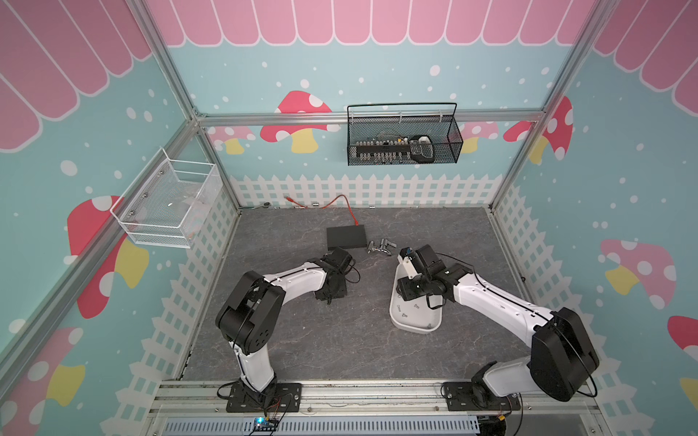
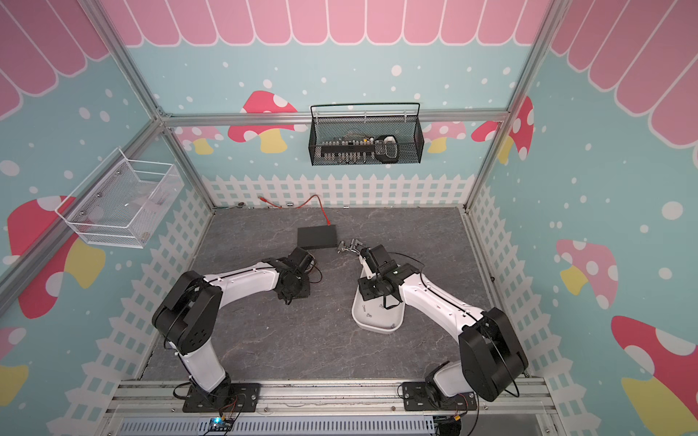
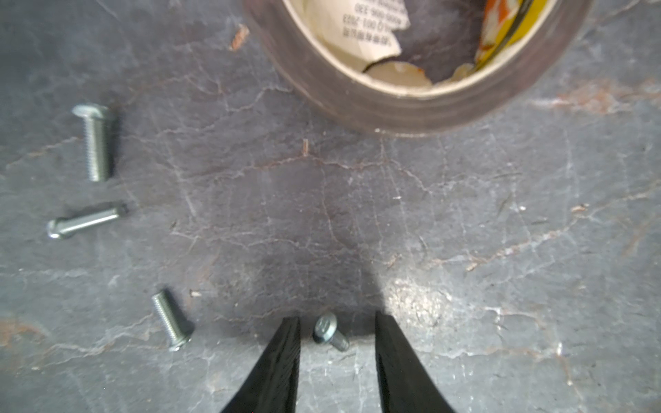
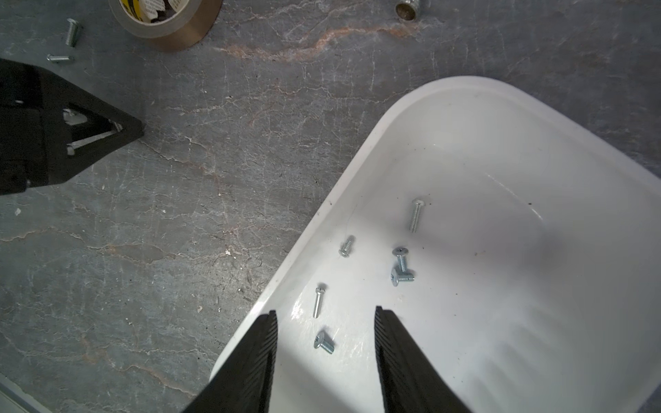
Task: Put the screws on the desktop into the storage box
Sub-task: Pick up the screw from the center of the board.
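Both top views look steeply down from high on my base side, taking in the whole counter [image 1: 340,339]. My two wrist cameras sit close over it, aimed down past my jaws, and both catch the same tape roll [image 3: 411,107].

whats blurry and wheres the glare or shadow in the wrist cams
Left wrist view: the tape roll is blurred, the screw between the jaws of the left gripper is sharper; a dark shadow falls on the desktop ahead of them, with a pale glare patch beside it. Right wrist view: mostly sharp, glare streaks on the storage box floor near the right gripper.
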Tool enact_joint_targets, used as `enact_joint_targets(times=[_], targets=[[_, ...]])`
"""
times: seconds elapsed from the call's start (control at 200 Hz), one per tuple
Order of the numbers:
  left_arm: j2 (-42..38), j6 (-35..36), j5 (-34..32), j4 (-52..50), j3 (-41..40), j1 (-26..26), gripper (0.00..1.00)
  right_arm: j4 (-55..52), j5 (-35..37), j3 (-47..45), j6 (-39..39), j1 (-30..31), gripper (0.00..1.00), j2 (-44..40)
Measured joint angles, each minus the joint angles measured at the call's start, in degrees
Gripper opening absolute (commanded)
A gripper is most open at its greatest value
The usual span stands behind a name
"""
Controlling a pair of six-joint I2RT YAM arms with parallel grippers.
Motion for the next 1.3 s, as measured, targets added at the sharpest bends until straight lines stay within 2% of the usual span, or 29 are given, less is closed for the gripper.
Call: enact_joint_targets(times=[0.445, 0.7, 1.076, 1.171, 1.301], targets=[[1.7, 1.2, 0.02, -0.74, 1.97, -0.04, 0.18, 0.63, -2.38, -0.46, 0.0, 0.0, 0.5, 0.46], [1.68, 2.23, -0.02, -0.55, 2.03, -0.04, 0.0, 0.87, -2.38, -0.46, 0.0, 0.0, 0.5, 0.44], [0.07, 2.19, 1.18, -1.49, 2.12, -0.61, 0.0, 0.92, -1.6, -0.59, 0.15, -0.22, 0.5, -0.48], [-2.32, 1.73, 3.37, -2.67, 3.69, -3.28, 0.0, 2.1, -3.45, -0.92, 0.81, -2.34, 0.49, -2.29], [-4.76, 0.22, 6.14, -2.73, 9.9, -9.81, 0.0, 4.02, -3.85, -1.22, 2.56, -7.43, 0.49, -6.45]])
